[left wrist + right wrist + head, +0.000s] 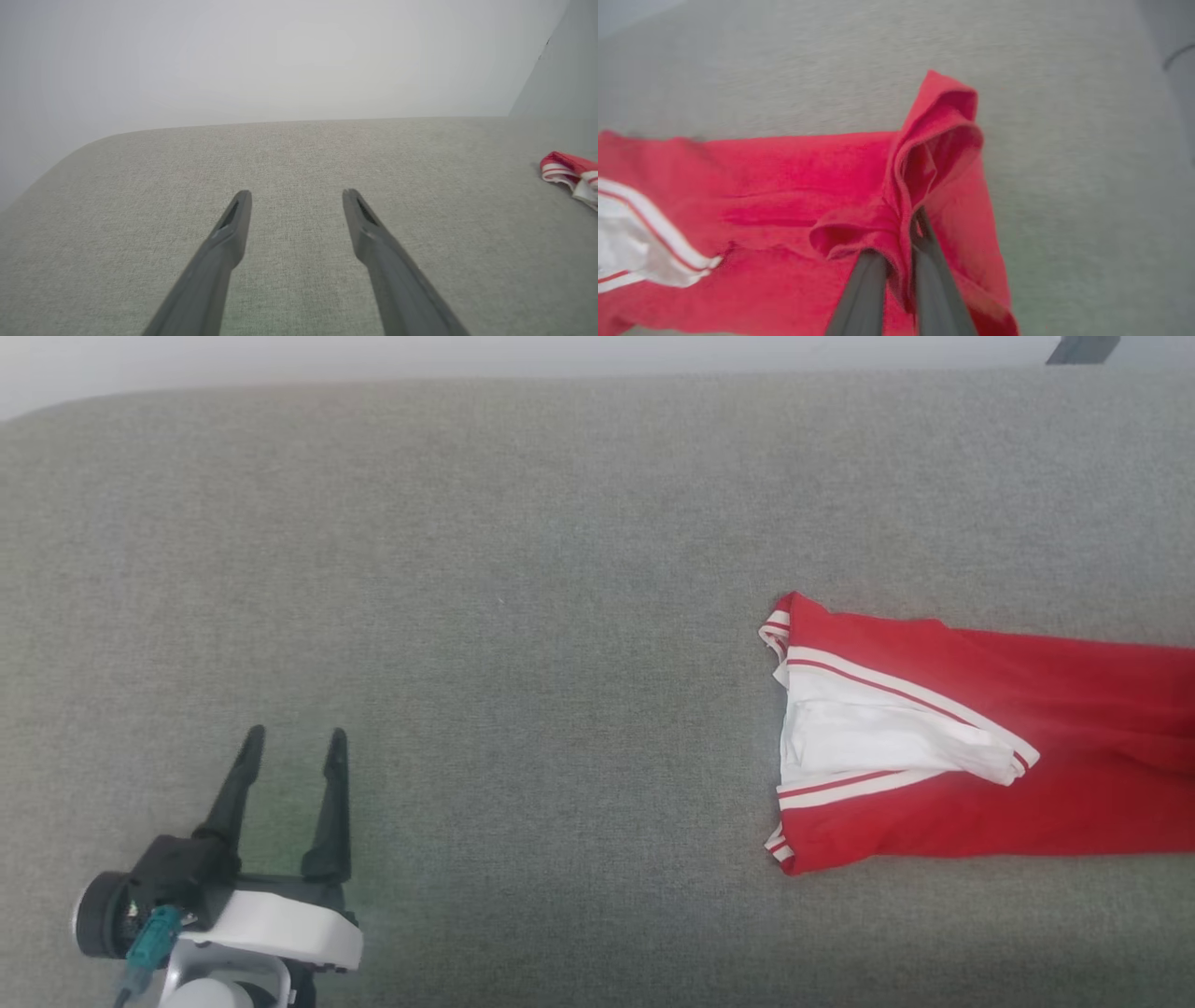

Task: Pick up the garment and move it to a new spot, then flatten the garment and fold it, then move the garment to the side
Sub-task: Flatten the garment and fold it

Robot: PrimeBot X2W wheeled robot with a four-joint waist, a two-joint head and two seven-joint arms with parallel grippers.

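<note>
One grey fabric surface [560,523] spans the head view, with a rounded corner at far left. On it, at the right and midway between the near and far edges, lies the garment [990,756], well apart from the left arm. Its long axis runs left-right: the striped-trim openings and white inside point left, and the red body runs off the right edge of the head view. That part lies flat; layer count unclear.

At near left the pale wrist housing [271,929] carries the left gripper [296,735]. Its fingers point toward the far edge, leaning slightly right. Jaws are spread wide with nothing between them. The tips do not touch the fabric. The left wrist view agrees: both fingers are splayed over bare surface, with a scrap of the striped end at its right edge and a pale wall behind.

The right wrist view gives what the head view cuts off: the plain red end. There the right gripper [899,238] has its jaws nearly together, pinching a bunched fold of red cloth. The cloth loops up past the fingertips, which are buried in it. Trim and white inside sit at that view's left edge, so the grip is on the opposite end.

A small dark object [1083,347] sits at the far right corner, off the surface; unidentifiable.
</note>
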